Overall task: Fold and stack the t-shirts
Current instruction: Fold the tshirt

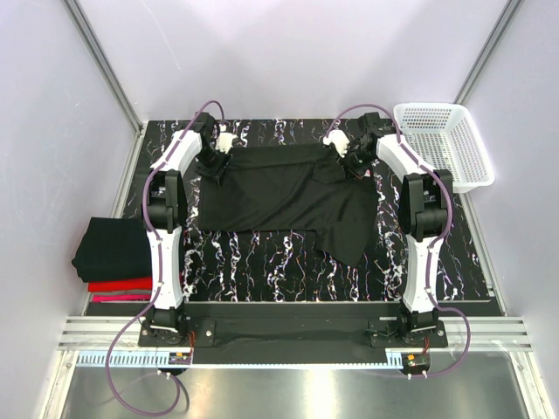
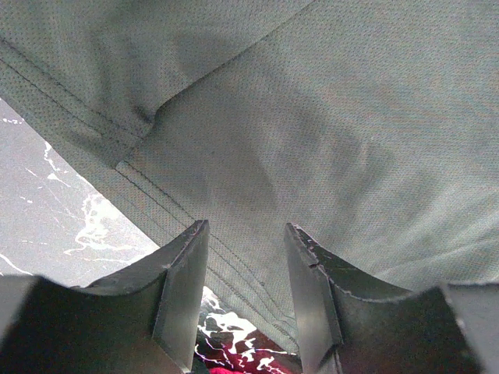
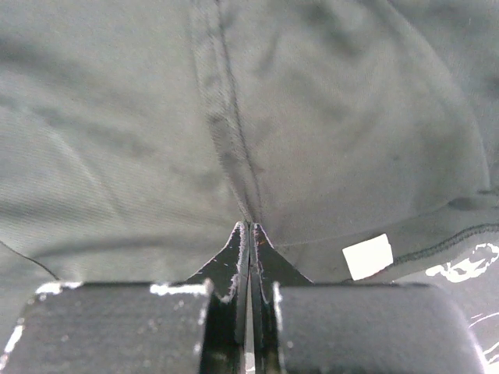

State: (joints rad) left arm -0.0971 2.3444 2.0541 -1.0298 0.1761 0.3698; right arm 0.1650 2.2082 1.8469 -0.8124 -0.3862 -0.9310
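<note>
Partway done. Folded and stacked at the left edge of the desk (image 1: pixel 288 271): black, red and pink t-shirts (image 1: pixel 109 253). Left to fold: black t-shirt (image 1: pixel 279 192), lying rumpled along the far edge. Pinching its seam with right pincer (image 3: pixel 249 234), pressed together; holding left pincer (image 2: pixel 245 249) spread at a hem.

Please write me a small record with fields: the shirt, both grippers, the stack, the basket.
shirt: black t-shirt, spread on the table, rumpled at its right
left gripper: fingers apart over the black t-shirt
right gripper: fingers shut on the black t-shirt, near its white label
stack: folded, black over red over pink, at the left
basket: white, far right corner
</note>
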